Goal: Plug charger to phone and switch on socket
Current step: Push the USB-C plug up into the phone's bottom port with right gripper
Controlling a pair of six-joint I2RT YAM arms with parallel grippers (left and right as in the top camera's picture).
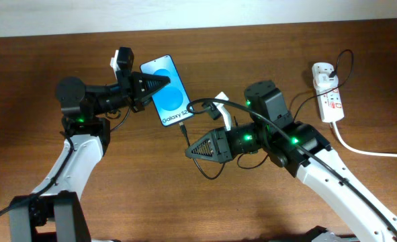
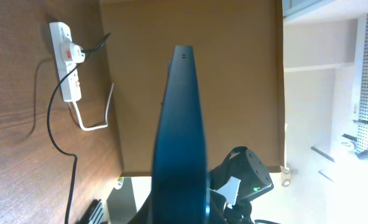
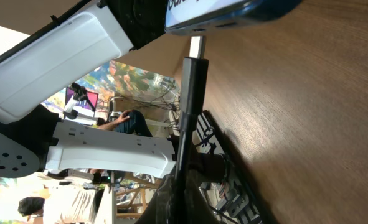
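two steps look unfinished: plugging in, then switching on. over the wooden table, the left gripper is clamped on the phone. the socket lies well apart, off to the right. the right gripper pinches the charger. its metal tip sits at the phone's lower edge, just short of the port and not lined up with it.

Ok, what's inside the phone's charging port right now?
The charger connector's silver tip is just short of the phone's port, not lined up with it. Nothing is in the port yet.
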